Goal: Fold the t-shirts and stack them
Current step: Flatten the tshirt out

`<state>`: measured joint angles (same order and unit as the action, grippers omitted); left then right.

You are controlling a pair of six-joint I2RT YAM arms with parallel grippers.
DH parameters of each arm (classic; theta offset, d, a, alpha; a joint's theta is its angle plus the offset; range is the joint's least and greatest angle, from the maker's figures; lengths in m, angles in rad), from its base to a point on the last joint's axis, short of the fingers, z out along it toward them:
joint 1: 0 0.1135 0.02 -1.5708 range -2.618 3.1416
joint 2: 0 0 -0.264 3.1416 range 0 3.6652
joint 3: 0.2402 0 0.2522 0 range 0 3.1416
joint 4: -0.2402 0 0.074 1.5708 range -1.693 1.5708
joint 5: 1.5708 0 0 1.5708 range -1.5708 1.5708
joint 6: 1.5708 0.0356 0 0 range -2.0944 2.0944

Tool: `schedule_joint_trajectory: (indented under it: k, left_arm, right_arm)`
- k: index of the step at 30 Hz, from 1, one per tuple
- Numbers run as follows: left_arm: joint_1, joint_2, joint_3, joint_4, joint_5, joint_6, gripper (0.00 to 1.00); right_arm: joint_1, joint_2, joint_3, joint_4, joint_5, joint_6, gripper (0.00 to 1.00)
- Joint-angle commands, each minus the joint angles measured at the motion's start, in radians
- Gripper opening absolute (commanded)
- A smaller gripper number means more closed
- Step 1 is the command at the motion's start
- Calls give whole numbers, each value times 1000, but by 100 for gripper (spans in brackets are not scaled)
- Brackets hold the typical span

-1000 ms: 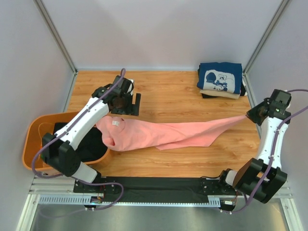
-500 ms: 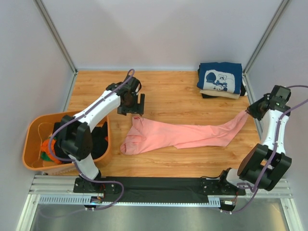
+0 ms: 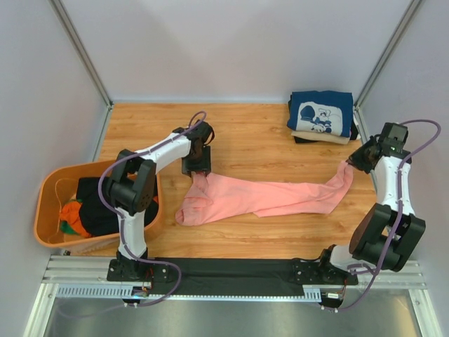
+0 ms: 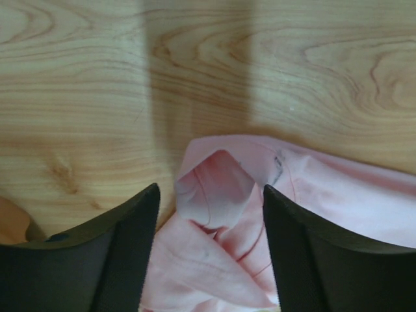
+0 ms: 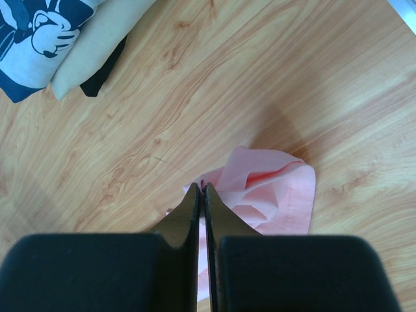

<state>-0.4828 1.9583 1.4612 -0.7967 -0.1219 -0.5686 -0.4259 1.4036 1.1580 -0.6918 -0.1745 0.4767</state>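
Salmon-pink t-shirt [image 3: 266, 196] at the spreading step, not flat yet, no fold made.
Lies mid-worktop [image 3: 245, 133], drawn into a long narrow band. Long axis runs left-right, with what looks like the collar end pointing left and the hem end pointing right and a little farther back. Left gripper [image 4: 211, 195] spread wide, straddling the bunched left end, gripping nothing. Right gripper [image 5: 200, 188] pinched closed, apparently on the hem edge. Next move, as a judgement: needs a left pinch on that bunched end, then a sideways pull to widen the cloth before folding. Likely final spot: on the folded navy printed t-shirt [image 3: 320, 116], far right corner.
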Motion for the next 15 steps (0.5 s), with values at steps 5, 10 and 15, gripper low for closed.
schedule_joint_trajectory:
  k: [5, 10, 15]
  left_arm:
    - [3, 62, 97, 76, -4, -31, 0]
    - [0, -105, 160, 73, -56, 39, 0]
    - [-2, -394, 254, 76, -104, 170, 0]
  right_arm:
    - [16, 0, -14, 37, -20, -18, 0]
    - [26, -58, 15, 0, -43, -12, 0]
    - [26, -170, 141, -75, -74, 8, 0]
